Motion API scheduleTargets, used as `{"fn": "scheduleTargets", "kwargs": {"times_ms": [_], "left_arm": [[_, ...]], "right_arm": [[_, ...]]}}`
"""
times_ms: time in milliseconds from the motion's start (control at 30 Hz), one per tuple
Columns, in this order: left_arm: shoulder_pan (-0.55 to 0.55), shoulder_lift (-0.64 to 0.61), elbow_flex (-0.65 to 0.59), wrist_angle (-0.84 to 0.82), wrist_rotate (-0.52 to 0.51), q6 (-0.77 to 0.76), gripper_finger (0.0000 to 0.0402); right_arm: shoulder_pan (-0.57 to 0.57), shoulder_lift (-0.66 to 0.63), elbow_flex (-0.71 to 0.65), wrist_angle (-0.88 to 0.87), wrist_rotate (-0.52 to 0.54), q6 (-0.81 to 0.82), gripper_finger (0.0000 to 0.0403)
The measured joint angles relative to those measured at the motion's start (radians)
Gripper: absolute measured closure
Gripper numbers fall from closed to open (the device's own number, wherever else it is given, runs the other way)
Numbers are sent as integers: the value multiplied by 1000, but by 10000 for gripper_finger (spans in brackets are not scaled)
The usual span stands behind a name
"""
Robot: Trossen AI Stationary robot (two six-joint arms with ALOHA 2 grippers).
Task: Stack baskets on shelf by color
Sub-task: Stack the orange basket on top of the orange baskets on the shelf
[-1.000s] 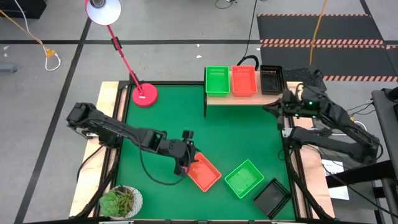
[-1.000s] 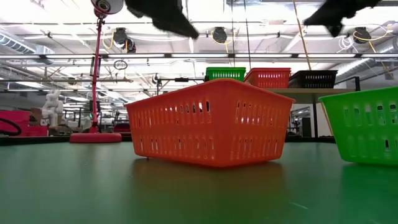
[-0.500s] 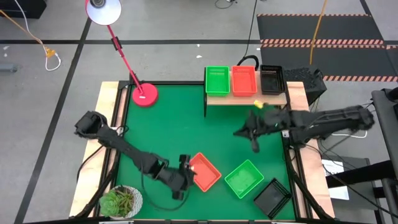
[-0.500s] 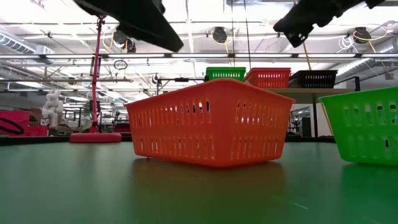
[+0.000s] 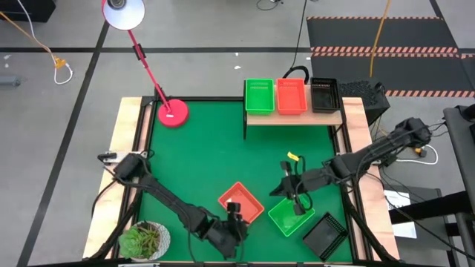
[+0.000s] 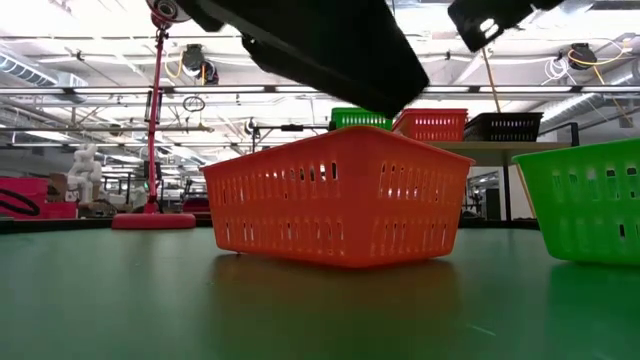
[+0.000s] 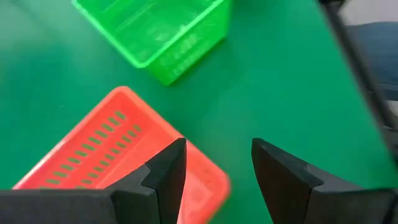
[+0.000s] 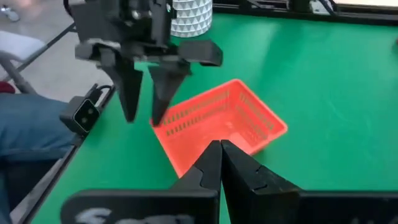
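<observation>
An orange basket point(image 5: 241, 204), a green basket point(image 5: 291, 215) and a black basket point(image 5: 325, 236) rest on their bottoms on the green table. On the wooden shelf point(image 5: 293, 117) stand a green point(image 5: 259, 96), an orange point(image 5: 291, 96) and a black basket point(image 5: 324, 95). My left gripper point(image 7: 217, 144) is open just above the orange basket's near corner point(image 8: 163, 127), one finger over the basket and one outside it. My right gripper point(image 8: 220, 149) is shut and holds nothing. It hangs between the orange and green baskets point(image 5: 278, 190), pointing at the orange one.
A red lamp base point(image 5: 172, 113) stands at the table's far left corner. A potted plant point(image 5: 145, 241) sits at the near left corner. A person's leg in jeans point(image 8: 31, 137) shows beyond the table's near edge. Bare green table lies between the shelf and the loose baskets.
My left gripper has swung toward the table's near edge and sunk, passing from the orange basket's far left side to its near corner, still open. My right gripper has come from beside the shelf toward the near edge and down, staying shut. The baskets have not moved.
</observation>
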Motion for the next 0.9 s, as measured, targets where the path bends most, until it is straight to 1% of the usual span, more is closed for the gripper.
{"fn": "scheduleTargets", "kwargs": {"times_ms": [100, 233, 300, 367, 433, 567, 733, 800, 900], "left_arm": [[6, 29, 46, -45, -17, -55, 217], [10, 34, 47, -79, -27, -149, 218], [14, 34, 46, -125, -42, -188, 221], [22, 34, 45, -170, -50, -219, 232], [29, 35, 45, -200, -36, -237, 251], [34, 35, 45, -242, -6, -232, 302], [33, 18, 45, -271, -16, -158, 370], [36, 2, 45, -293, -31, -123, 375], [47, -34, 43, -346, -31, -67, 378]], "right_arm": [[11, 4, 11, 0, -1, -3, 403], [21, 0, 11, -12, 1, -4, 403], [22, 0, 11, -13, 1, -4, 403], [22, 0, 11, -11, 4, -4, 403], [22, 0, 11, -7, 23, -6, 403], [21, 0, 11, 6, 36, -17, 403], [22, 24, 11, 19, 59, -32, 403], [21, 56, 12, 17, 60, -58, 403], [20, 131, 48, 6, 79, -103, 402]]}}
